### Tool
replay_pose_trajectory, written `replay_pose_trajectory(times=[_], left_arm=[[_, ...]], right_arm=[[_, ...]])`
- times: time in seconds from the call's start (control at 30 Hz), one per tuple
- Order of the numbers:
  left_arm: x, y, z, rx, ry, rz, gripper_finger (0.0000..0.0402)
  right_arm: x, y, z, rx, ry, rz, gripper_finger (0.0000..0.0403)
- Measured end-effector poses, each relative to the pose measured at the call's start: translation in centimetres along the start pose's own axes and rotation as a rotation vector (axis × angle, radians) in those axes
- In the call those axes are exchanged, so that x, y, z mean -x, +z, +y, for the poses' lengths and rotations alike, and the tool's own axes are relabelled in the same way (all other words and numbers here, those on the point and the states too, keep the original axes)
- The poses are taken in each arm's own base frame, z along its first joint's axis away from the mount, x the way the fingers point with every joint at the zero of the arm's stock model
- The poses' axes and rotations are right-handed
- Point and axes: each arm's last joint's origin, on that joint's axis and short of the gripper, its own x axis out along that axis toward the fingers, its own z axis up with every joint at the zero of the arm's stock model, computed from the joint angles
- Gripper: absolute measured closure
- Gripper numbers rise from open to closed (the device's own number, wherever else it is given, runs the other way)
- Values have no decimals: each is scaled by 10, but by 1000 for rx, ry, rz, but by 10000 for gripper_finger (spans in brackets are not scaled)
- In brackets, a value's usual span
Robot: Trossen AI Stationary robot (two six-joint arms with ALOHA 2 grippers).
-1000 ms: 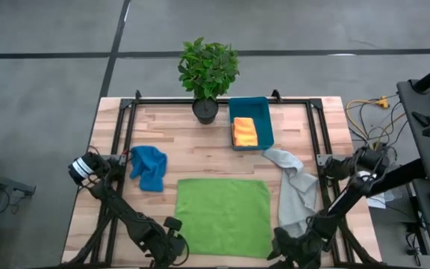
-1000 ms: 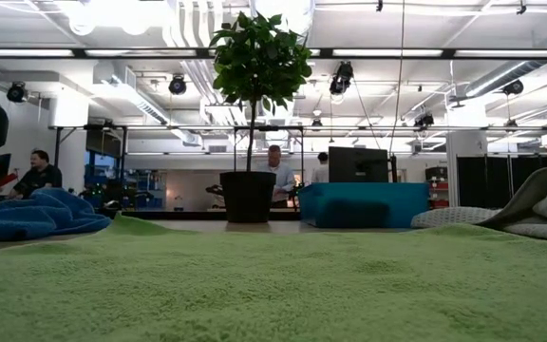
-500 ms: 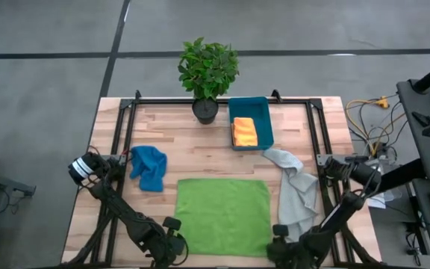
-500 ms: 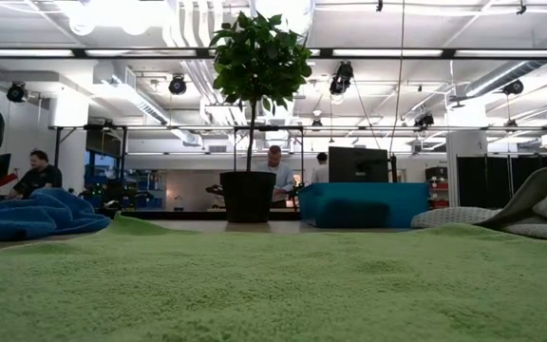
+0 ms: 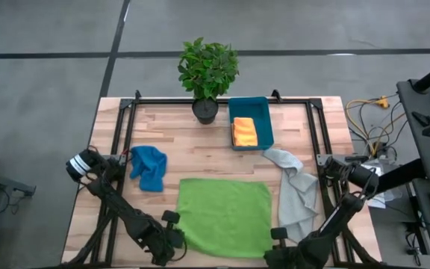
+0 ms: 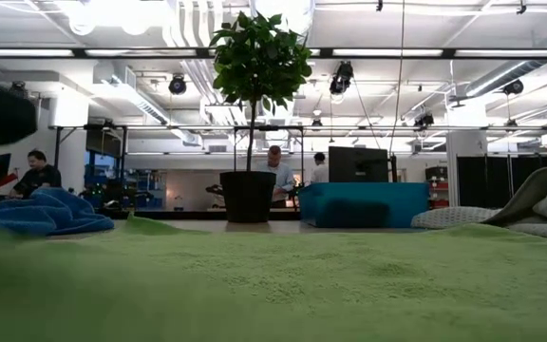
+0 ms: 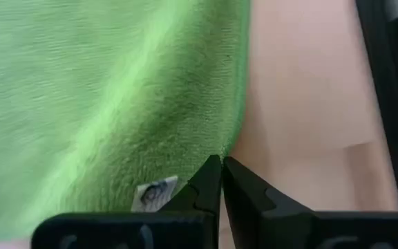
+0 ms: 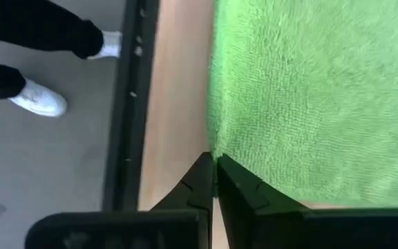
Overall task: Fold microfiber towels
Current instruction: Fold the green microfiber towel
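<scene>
A lime green towel (image 5: 226, 217) lies spread on the wooden table near its front edge and fills the low view's foreground (image 6: 302, 285). My left gripper (image 5: 172, 237) is shut at its near-left corner, and my right gripper (image 5: 278, 240) is shut at its near-right corner. A blue towel (image 5: 148, 166) lies crumpled to the left. At the right a pale grey towel (image 5: 297, 194) lies in a long heap. An orange towel (image 5: 244, 131) rests folded inside the teal bin (image 5: 263, 119). My left gripper pinches the green towel's near-left corner (image 7: 228, 149) between its two fingertips, slanting down from the left side. That corner is raised off the table while the rest of the towel lies flat. My right gripper pinches the green towel's near-right corner (image 8: 217, 151) between its two fingertips, slanting down from the right side. The towel beyond the fingers lies on the table.
A potted plant (image 5: 207, 71) stands at the far edge beside the bin. Black frame rails (image 5: 122, 142) run along the table's left, right and far sides. Someone's legs in white shoes (image 8: 40, 100) stand on the floor by the table's near edge.
My right gripper has tipped down and shut on the towel's near-right corner. My left gripper has risen, still shut, lifting the near-left corner; the towel's near edge now curves inward, while its far edge stays flat where it was.
</scene>
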Motion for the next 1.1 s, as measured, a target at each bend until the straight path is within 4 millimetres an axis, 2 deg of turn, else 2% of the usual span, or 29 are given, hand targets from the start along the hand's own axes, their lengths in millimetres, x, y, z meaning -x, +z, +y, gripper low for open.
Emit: replay_pose_trajectory(times=[0.13,0.27,0.4,0.5,0.6,0.87,1.1], left_arm=[[28,8,-3,4,-95,-73,401],[44,9,-3,-1,-153,-84,401],[65,12,0,11,-181,-158,401],[73,9,5,19,-134,-205,401],[82,7,15,40,-67,-261,401],[81,-5,45,83,57,-263,401],[72,-8,67,129,153,-257,401]], right_arm=[[19,6,-1,6,46,-26,394],[46,14,-6,13,101,-79,394],[63,18,-15,16,117,-101,394],[71,16,-26,6,101,-95,394],[70,8,-40,-36,78,-76,394],[67,-11,-83,-172,41,-68,394],[67,-13,-115,-253,29,-92,394]])
